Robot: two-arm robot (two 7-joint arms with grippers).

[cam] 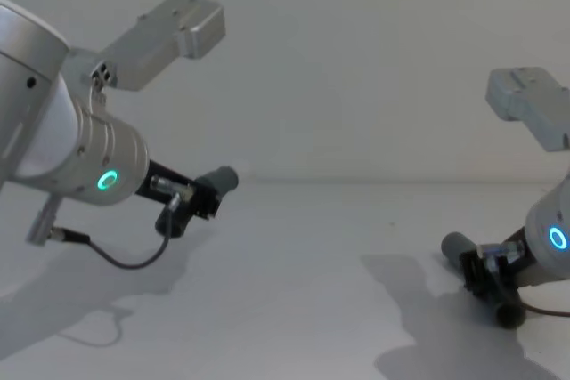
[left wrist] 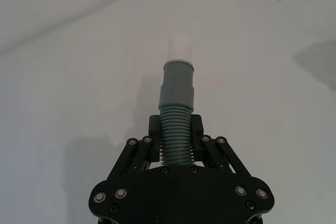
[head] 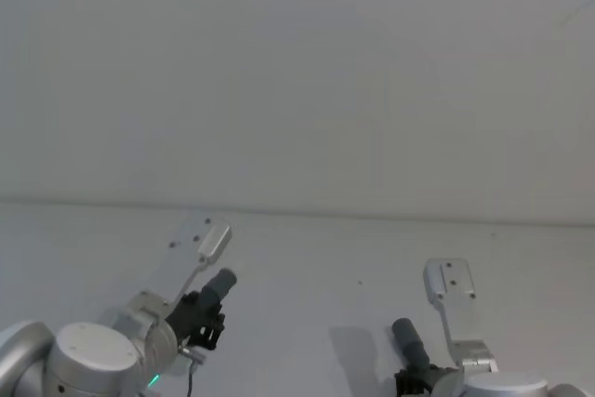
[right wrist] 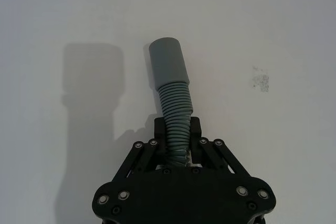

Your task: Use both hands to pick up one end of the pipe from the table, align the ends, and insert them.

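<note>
Black two-fingered left gripper (left wrist: 176, 129), 7 o'clock over matte white-grey table (head: 307, 258), is clamping the white-tipped dark grey ribbed plastic pipe (left wrist: 177, 95); right gripper (right wrist: 177, 129), 5 o'clock, is clamping the socket-cuffed ribbed pipe (right wrist: 169, 69).

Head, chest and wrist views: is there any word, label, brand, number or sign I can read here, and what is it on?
No readable text in any view.
Left gripper, shut on the white-tipped pipe piece: no print visible on either.
Right gripper, shut on the socket pipe piece: no print visible on either.
Table: one dark smudge, not writing.
</note>
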